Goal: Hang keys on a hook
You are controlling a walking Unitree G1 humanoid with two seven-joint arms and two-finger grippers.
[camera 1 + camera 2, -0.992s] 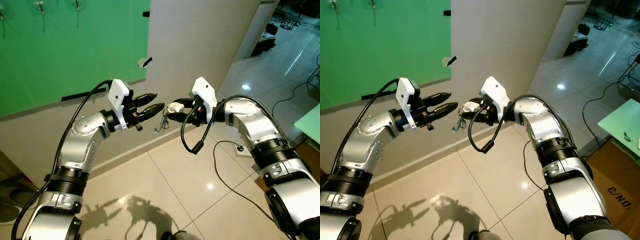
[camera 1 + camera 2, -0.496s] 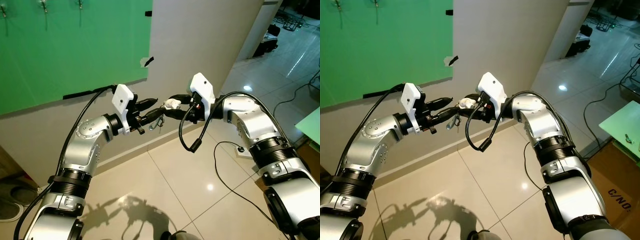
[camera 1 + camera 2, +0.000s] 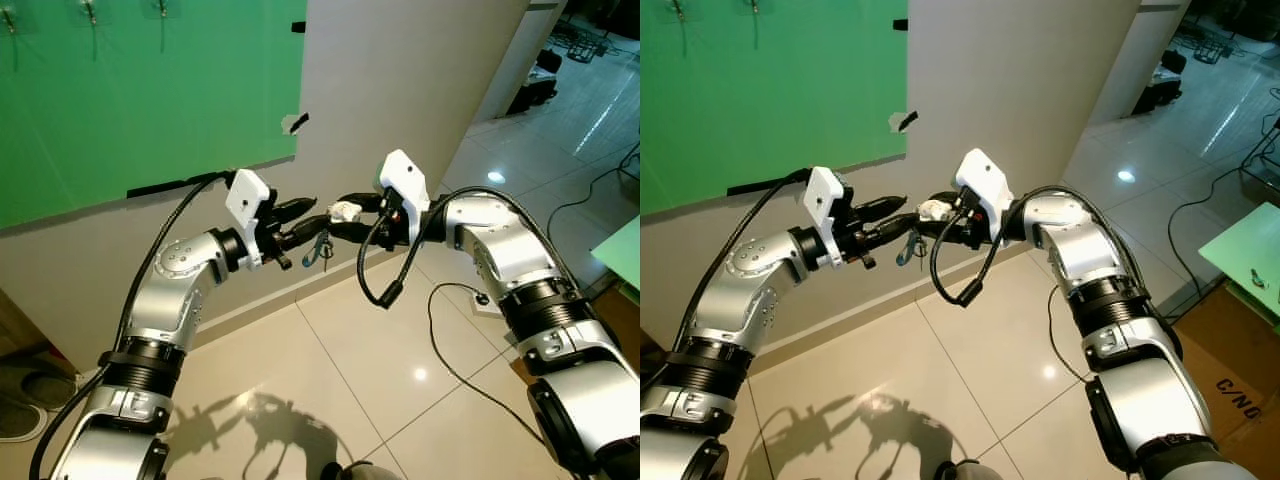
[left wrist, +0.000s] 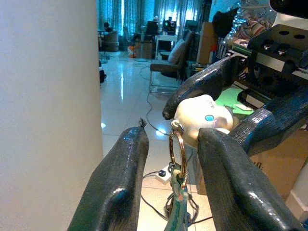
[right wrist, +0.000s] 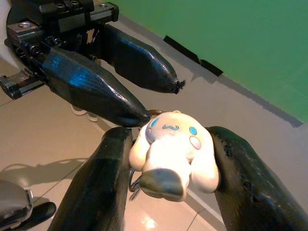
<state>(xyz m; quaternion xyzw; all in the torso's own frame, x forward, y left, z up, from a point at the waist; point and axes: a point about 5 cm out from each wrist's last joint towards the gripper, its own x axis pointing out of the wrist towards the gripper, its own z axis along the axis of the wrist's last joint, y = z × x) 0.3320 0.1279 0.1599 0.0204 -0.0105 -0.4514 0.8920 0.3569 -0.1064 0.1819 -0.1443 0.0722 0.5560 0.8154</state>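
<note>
White charm (image 5: 169, 144) gripped by the right end effector (image 3: 352, 212); keys (image 3: 322, 250) dangle below it. Left end effector (image 4: 175, 163) spread open around the ring (image 4: 177, 153) — release early and they'll drop.

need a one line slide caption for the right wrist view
Right end effector holds a white cartoon-dog key charm as the open left end effector meets its key ring.
</note>
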